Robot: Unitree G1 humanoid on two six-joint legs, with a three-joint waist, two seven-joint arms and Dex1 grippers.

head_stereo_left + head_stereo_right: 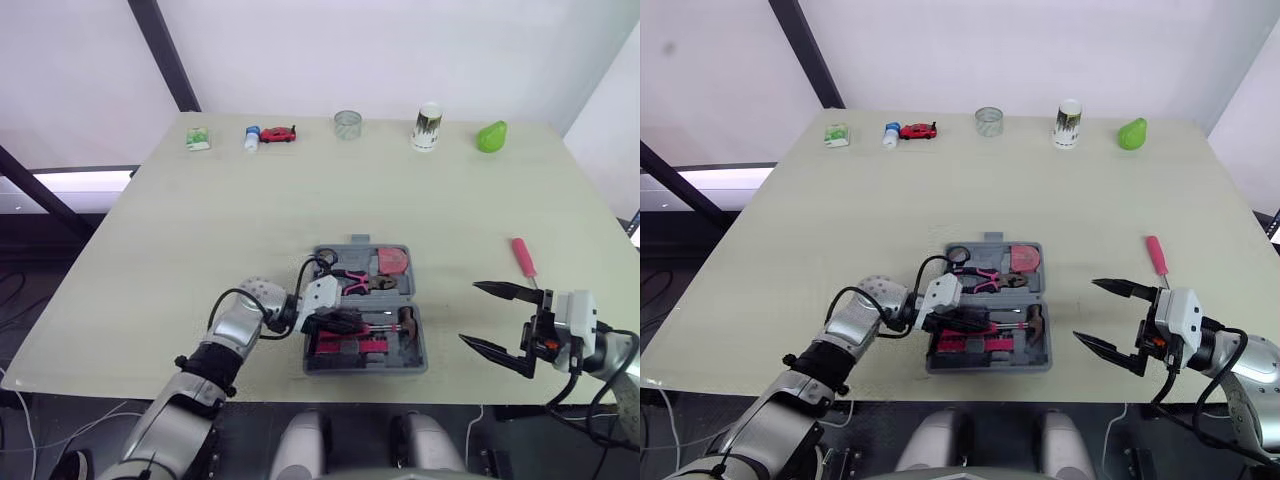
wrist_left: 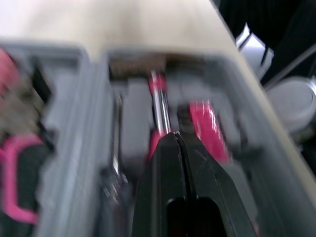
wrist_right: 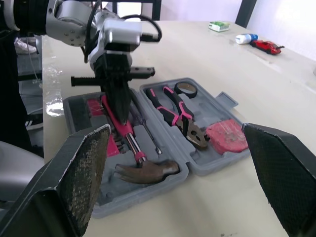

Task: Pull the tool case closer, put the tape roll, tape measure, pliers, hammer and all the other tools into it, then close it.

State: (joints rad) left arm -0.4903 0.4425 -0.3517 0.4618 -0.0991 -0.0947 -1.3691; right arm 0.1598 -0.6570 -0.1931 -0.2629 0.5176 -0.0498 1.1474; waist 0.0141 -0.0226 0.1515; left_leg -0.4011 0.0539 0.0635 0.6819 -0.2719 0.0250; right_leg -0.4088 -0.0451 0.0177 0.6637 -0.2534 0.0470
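Table (image 1: 200, 250): pale top that carries everything below.
Green-and-white box (image 1: 198, 138): at the table's far edge, well beyond the left gripper and off to its left.
Blue-capped bottle (image 1: 252, 137): also at the far edge, beyond the left gripper and to its left, just beside the toy car.
Red toy car (image 1: 279, 133): right of the bottle, far ahead of the left gripper.
Left gripper (image 1: 345, 321): its black fingers are pressed together and narrow, with nothing between them. The tips point down into the near half of the tool case, right at the hammer's handle.
Tool case (image 1: 420, 352): grey and lying open flat near the table's front edge. It sits under the left gripper and well to the left of the right gripper.
Tape roll (image 3: 186, 89): black ring in the case's far half, just beyond the left gripper.
Pliers (image 1: 357, 283): pink-and-black handles, seated in the far half, close ahead of the left gripper's fingers.
Hammer (image 3: 146, 172): lies in the near half with its handle under the left gripper's tips and its head on the side nearer the right gripper.
Tape measure (image 1: 392, 262): pinkish red, in the far half beside the pliers, beyond the left gripper and to its right.
Clear glass (image 1: 347, 124): at the far edge, straight ahead of the left gripper and well apart from it.
White can (image 1: 428, 126): at the far edge, far ahead, between the two grippers' lines.
Right gripper (image 1: 470, 312): fingers spread wide and empty, at the table's front edge, apart from the case on its right.
Pink screwdriver (image 1: 523, 257): on the bare table outside the case, near the right gripper and just beyond it.
Green pear shape (image 1: 491, 136): at the far edge, far ahead of the right gripper.
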